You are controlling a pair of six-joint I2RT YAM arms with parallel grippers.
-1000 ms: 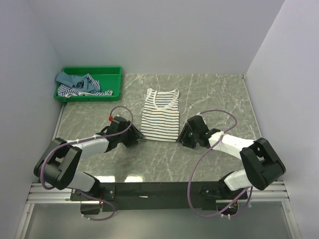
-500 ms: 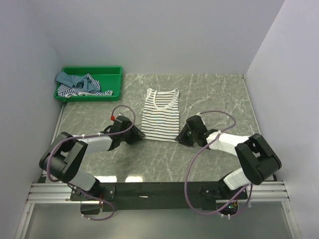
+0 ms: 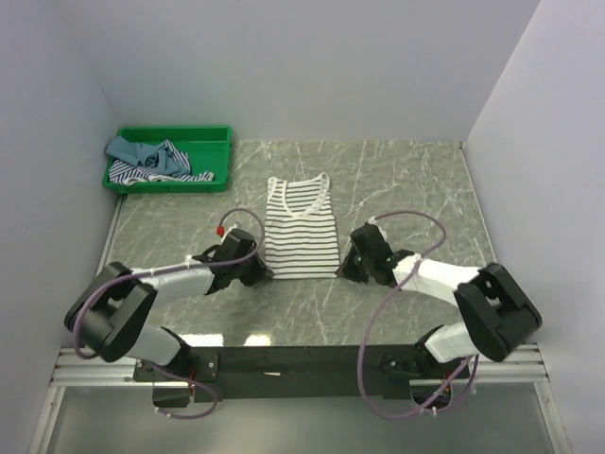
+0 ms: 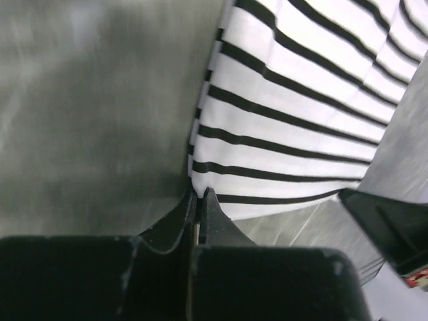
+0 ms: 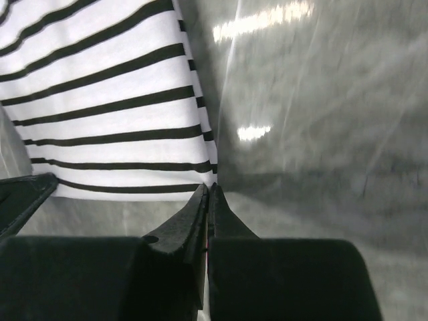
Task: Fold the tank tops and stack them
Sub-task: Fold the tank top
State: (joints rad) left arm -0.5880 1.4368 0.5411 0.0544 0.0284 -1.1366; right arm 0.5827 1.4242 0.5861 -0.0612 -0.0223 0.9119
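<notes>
A white tank top with thin black stripes (image 3: 301,233) lies flat mid-table, neck pointing away from the arms. My left gripper (image 3: 266,271) is shut on its near left hem corner (image 4: 198,189). My right gripper (image 3: 342,268) is shut on the near right hem corner (image 5: 210,179). In the wrist views the striped cloth (image 4: 294,114) (image 5: 114,114) spreads out ahead of each pair of closed jaws. A teal-blue tank top (image 3: 132,151) and a blue-and-white striped one (image 3: 132,172) lie crumpled in the tray.
The green plastic tray (image 3: 213,151) stands at the far left, against the left wall. White walls close the table on the left, back and right. The arms' black base rail (image 3: 302,359) runs along the near edge.
Both grippers closed from open onto the shirt's near hem corners. The shirt has slid a little toward the arms, its hem now nearer and squarer.
</notes>
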